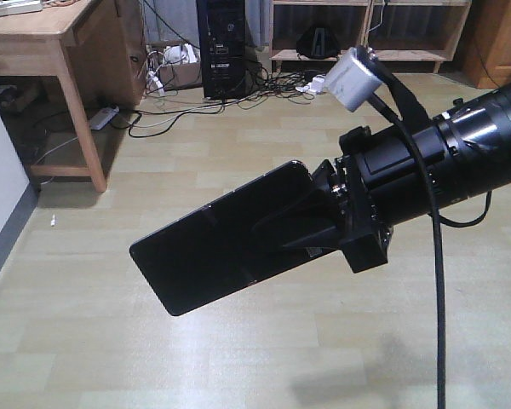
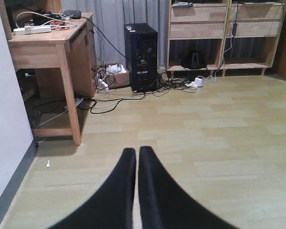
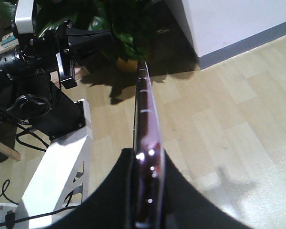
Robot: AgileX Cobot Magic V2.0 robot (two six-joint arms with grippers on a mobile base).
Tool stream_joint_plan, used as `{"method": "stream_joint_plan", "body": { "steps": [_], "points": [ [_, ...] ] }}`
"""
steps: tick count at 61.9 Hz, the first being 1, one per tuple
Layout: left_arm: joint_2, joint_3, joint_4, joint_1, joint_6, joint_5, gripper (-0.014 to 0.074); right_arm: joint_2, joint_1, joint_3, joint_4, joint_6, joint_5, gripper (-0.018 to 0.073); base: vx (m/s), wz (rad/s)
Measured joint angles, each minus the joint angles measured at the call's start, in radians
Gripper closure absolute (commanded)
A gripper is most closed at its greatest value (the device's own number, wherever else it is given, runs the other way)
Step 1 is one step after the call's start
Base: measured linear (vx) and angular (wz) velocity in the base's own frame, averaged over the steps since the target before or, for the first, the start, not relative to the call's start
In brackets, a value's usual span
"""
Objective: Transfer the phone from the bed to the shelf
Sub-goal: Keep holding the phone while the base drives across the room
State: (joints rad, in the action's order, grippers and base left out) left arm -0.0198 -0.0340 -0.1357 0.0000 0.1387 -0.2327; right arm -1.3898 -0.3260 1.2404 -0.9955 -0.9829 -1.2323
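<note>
The large glossy black phone [image 1: 226,243] hangs in mid-air over the floor, clamped at its right end by my right gripper [image 1: 311,223]. In the right wrist view the phone [image 3: 144,114] shows edge-on with its rose-gold rim, pinched between the two black fingers [image 3: 119,191]. The pale-wood shelf [image 1: 370,53] stands against the far wall, also visible in the left wrist view as the shelf [image 2: 200,28]. My left gripper [image 2: 137,157] is shut with nothing in it, hovering over bare floor. The bed is out of view.
A wooden desk [image 1: 60,51] stands at the far left with a power strip and cables beneath. A black computer tower [image 1: 223,47] and tangled cables [image 1: 272,85] lie before the shelf. A potted plant [image 3: 119,28] and the white robot base [image 3: 57,162] show behind.
</note>
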Motion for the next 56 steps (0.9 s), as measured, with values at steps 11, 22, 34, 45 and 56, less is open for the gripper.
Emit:
{"method": "stream_joint_plan", "body": {
  "steps": [11,22,34,45,56],
  "points": [
    [0.000,0.000,0.000,0.000,0.000,0.000,0.0596,0.000,0.000,0.000,0.000,0.000,0.000,0.0564,0.34,-0.03],
    [0.000,0.000,0.000,0.000,0.000,0.000,0.0596,0.000,0.000,0.000,0.000,0.000,0.000,0.0564,0.31,-0.03],
    [0.000,0.000,0.000,0.000,0.000,0.000,0.0596,0.000,0.000,0.000,0.000,0.000,0.000,0.0564,0.29,-0.02],
    [0.000,0.000,0.000,0.000,0.000,0.000,0.0596,0.000,0.000,0.000,0.000,0.000,0.000,0.0564,0.27,-0.01],
    [0.000,0.000,0.000,0.000,0.000,0.000,0.0596,0.000,0.000,0.000,0.000,0.000,0.000,0.0564,0.26,-0.01]
  ]
}}
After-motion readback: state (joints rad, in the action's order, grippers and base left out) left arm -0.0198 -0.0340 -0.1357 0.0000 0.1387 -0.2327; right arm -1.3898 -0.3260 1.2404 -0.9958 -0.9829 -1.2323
